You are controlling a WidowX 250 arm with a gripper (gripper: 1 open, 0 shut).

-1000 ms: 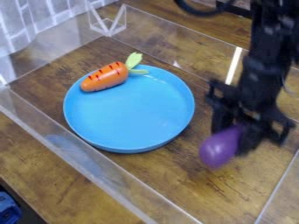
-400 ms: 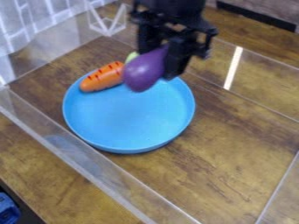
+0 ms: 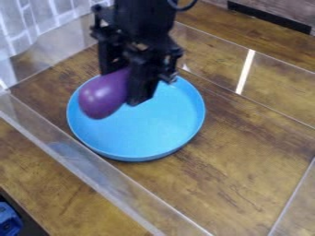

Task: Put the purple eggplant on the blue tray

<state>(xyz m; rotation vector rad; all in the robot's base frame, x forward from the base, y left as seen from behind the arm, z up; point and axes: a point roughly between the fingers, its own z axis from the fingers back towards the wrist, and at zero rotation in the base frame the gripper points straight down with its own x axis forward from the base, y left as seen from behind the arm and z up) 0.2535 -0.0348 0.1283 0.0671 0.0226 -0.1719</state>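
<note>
The purple eggplant [image 3: 103, 94] hangs over the left part of the blue tray [image 3: 160, 129], its bulbous end pointing down and to the left. My gripper [image 3: 131, 81] is shut on its upper, narrow end, and the black arm comes down from the top of the view. The eggplant appears to be held just above the tray's floor, though I cannot tell whether it touches. The arm and eggplant hide the tray's far left rim.
The tray rests on a wooden table [image 3: 246, 175] inside a low clear plastic enclosure [image 3: 74, 157] whose front wall runs diagonally along the lower left. A white lattice object [image 3: 113, 14] stands at the back left.
My gripper has carried the eggplant from beside the tray's right rim, up and across to the left, and lowered it over the tray's left part. The orange carrot on the far rim is now hidden.
</note>
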